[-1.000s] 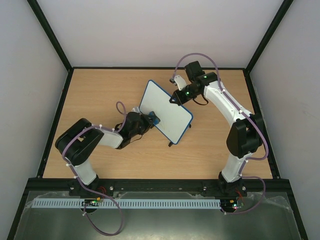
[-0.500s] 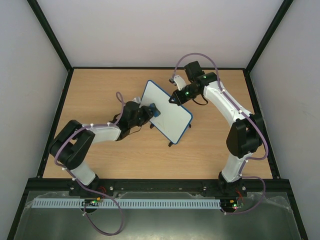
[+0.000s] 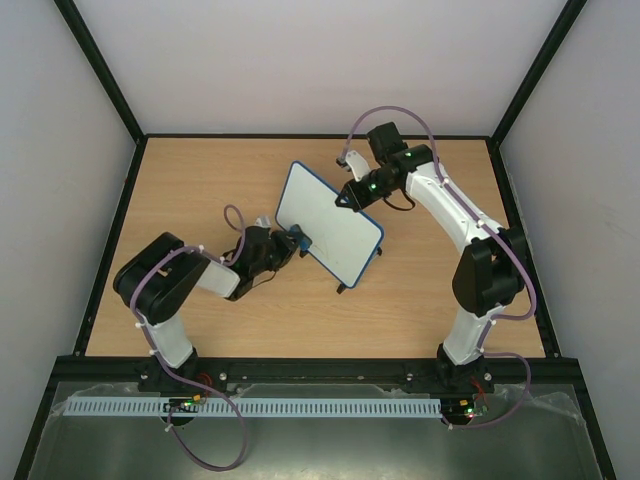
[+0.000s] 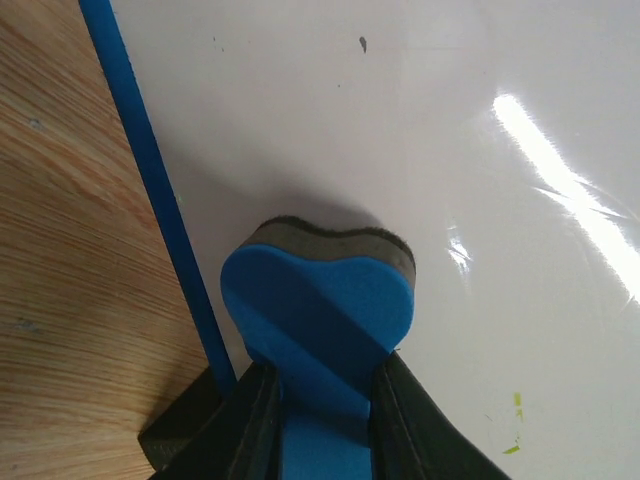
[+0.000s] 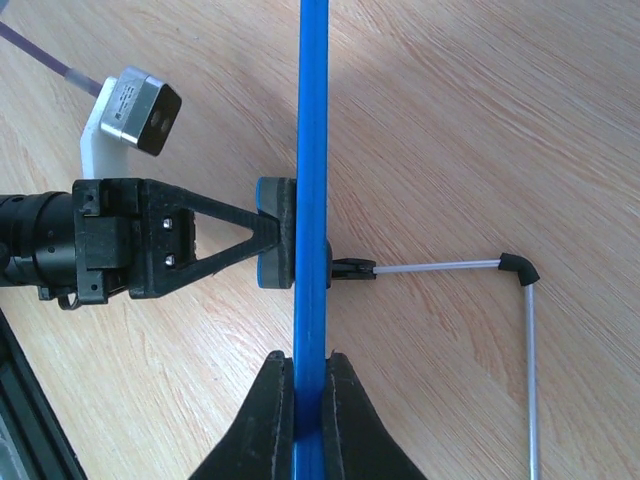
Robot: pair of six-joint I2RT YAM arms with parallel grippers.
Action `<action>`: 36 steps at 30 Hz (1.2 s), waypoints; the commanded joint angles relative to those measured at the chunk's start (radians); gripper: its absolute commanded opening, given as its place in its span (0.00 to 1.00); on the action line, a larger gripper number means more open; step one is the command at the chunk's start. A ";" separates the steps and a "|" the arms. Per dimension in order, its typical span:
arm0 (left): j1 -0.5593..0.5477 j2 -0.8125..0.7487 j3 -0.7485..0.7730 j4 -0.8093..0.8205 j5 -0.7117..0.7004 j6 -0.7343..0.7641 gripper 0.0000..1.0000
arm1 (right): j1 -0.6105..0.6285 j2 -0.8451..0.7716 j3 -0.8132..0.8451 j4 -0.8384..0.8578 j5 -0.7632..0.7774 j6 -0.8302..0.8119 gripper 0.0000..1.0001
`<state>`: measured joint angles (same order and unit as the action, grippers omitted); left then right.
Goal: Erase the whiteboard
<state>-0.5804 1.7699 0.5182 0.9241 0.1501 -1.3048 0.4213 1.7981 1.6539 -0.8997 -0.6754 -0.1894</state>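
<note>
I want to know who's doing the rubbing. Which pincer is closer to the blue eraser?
Left. The left pincer is shut on the eraser, pressing it against the whiteboard. The right pincer clamps the board's blue rim, away from the eraser.

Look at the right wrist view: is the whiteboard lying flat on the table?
No, the whiteboard is raised edge-on, its blue rim clamped in the right end effector.

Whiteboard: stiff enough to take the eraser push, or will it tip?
Probably stiff: the whiteboard looks straight edge-on under the eraser. Likely tippy alone: thin, so the right end effector clamping its rim matters. Glossy face, probably slippery.
</note>
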 commanded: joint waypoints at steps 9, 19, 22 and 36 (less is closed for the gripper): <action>-0.024 -0.046 0.250 -0.070 0.201 0.148 0.03 | 0.068 0.071 -0.060 -0.143 -0.055 -0.071 0.02; -0.115 -0.017 0.345 -0.189 0.132 0.178 0.03 | 0.069 0.078 -0.055 -0.145 -0.053 -0.071 0.02; -0.129 0.018 0.282 -0.157 0.100 0.119 0.03 | 0.069 0.079 -0.057 -0.144 -0.053 -0.071 0.02; -0.123 0.021 0.081 -0.137 0.056 0.049 0.03 | 0.070 0.075 -0.068 -0.143 -0.050 -0.073 0.02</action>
<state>-0.7040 1.7962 0.5861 0.8101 0.1734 -1.2499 0.4156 1.7988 1.6615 -0.8715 -0.6487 -0.1940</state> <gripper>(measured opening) 0.180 0.021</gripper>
